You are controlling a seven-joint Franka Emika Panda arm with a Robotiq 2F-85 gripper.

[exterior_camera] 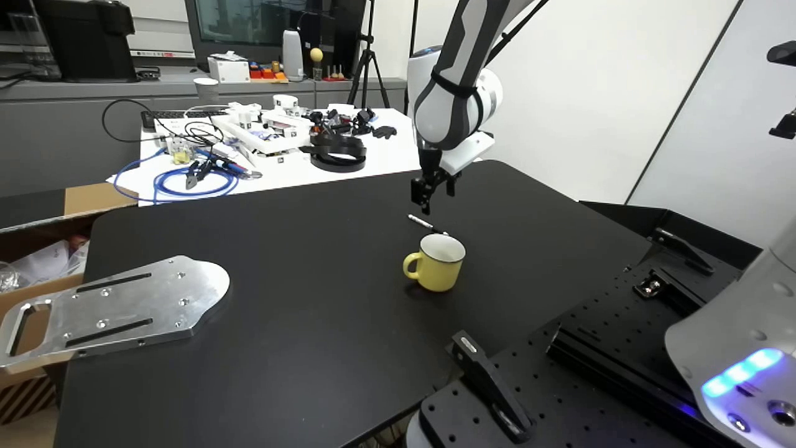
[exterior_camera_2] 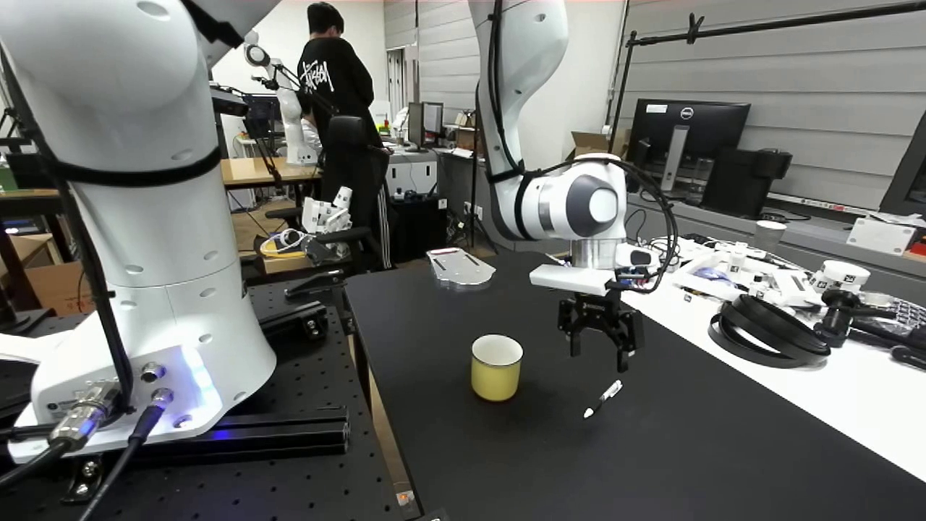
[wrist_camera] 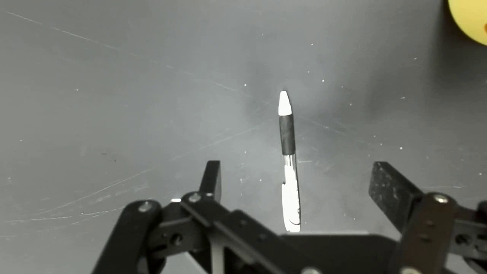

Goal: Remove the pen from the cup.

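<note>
The pen [wrist_camera: 287, 135], white with a dark grip, lies flat on the black table. It shows in both exterior views [exterior_camera: 420, 221] [exterior_camera_2: 603, 399]. The pale yellow cup [exterior_camera: 439, 272] stands upright beside the pen, apart from it. Its white inside shows in both exterior views [exterior_camera_2: 495, 376]; its handle shows in only one of them. In the wrist view just the cup's edge [wrist_camera: 470, 19] shows at the top right. My gripper [wrist_camera: 296, 177] is open and empty above the table. In the wrist view the pen's clip end lies between its fingers. The gripper hangs above the pen in both exterior views [exterior_camera: 438, 199] [exterior_camera_2: 599, 356].
A silver metal plate [exterior_camera: 149, 298] lies on the black table [exterior_camera: 298, 373]; it also shows in an exterior view [exterior_camera_2: 461, 268]. A white table with cables, black straps [exterior_camera: 339, 154] and parts adjoins it. A black clamp [exterior_camera: 488, 379] sits at the robot-base edge.
</note>
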